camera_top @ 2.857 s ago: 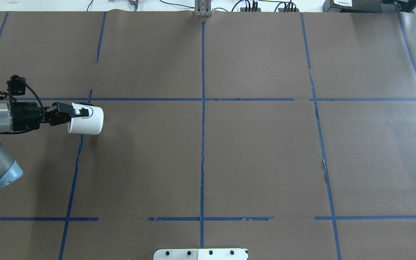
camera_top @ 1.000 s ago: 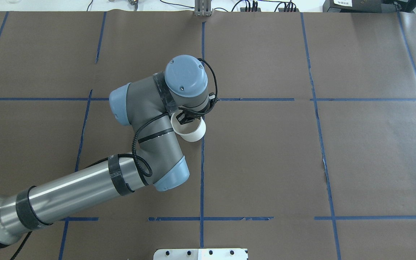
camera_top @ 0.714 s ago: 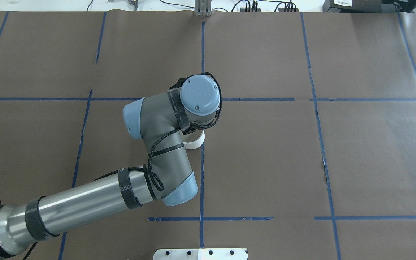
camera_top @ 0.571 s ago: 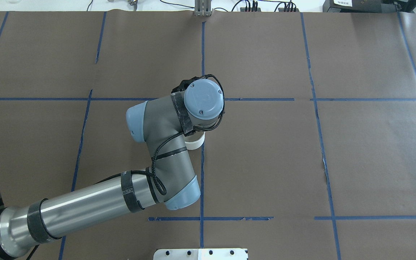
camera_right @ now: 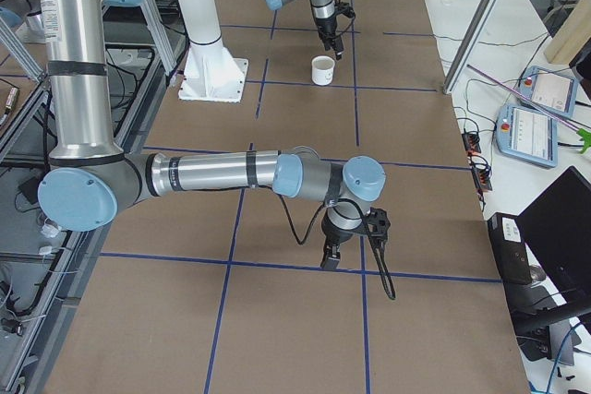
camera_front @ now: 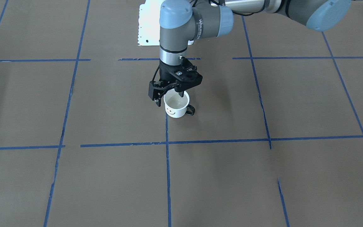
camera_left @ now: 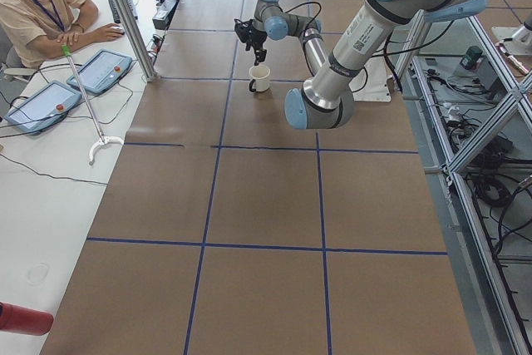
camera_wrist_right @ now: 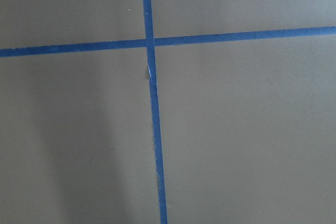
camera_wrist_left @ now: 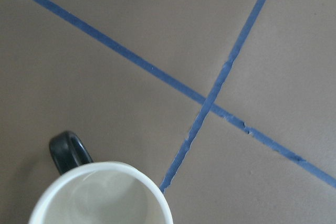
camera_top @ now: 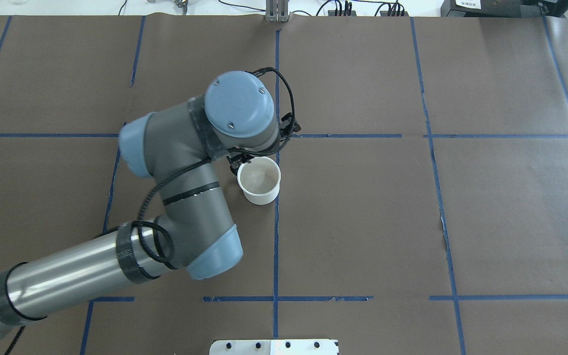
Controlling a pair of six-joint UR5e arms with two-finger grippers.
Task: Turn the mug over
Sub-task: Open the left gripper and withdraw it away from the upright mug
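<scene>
The white mug (camera_front: pixel 176 107) stands upright near the table's middle, mouth up, smiley face toward the front camera, black handle (camera_front: pixel 190 110) on that view's right. It also shows in the overhead view (camera_top: pixel 260 180) and at the bottom of the left wrist view (camera_wrist_left: pixel 100 195). My left gripper (camera_front: pixel 169 97) hangs open just above its rim and holds nothing. In the overhead view my wrist hides only a small edge of it. My right gripper (camera_right: pixel 331 259) points down at the table far from the mug. It is open.
Brown paper with a blue tape grid (camera_top: pixel 276 246) covers the table. A white base plate (camera_top: pixel 274 346) sits at the robot's edge. An operator (camera_left: pixel 37 10) with tablets sits beyond the far side. A metal post (camera_right: pixel 476 25) stands at that side.
My left arm carried the mug from the left to the middle and set it down. The mug now stands free and upright, and the wrist has risen and shifted back-left.
</scene>
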